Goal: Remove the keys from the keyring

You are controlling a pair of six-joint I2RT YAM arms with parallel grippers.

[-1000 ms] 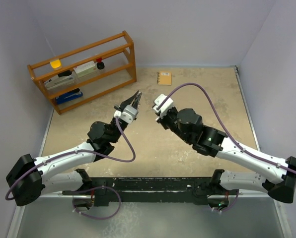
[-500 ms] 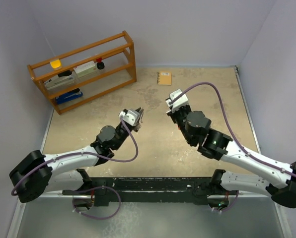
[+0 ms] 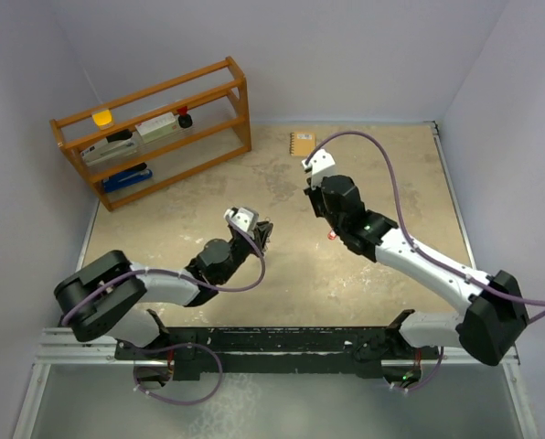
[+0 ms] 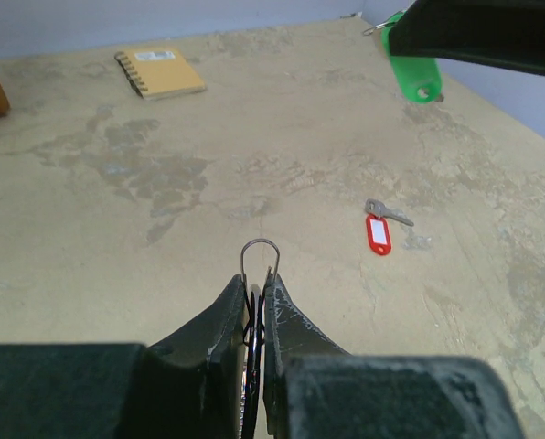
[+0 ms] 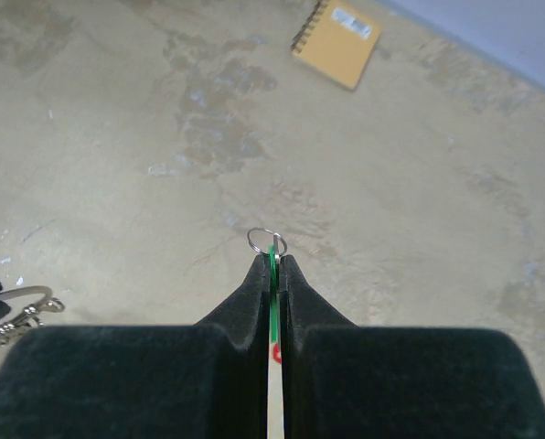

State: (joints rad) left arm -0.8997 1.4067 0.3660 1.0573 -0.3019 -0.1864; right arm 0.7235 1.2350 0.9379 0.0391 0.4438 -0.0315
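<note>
Left wrist: left gripper (image 4: pixel 257 291) pinches the keyring (image 4: pixel 259 245).

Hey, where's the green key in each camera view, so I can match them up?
Top external: not visible.
Left wrist: green key, upper right, hanging from the right arm's jaws.
Right wrist: edge-on at centre, pinched between the jaws.
Shared landmark: the tan notebook, in all three views.

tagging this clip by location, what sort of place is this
Probably a robot lab test cell: bare grey walls box in a worn tabletop, the left arm and right arm share one bolted rail, and a wooden shelf holds props.
</note>
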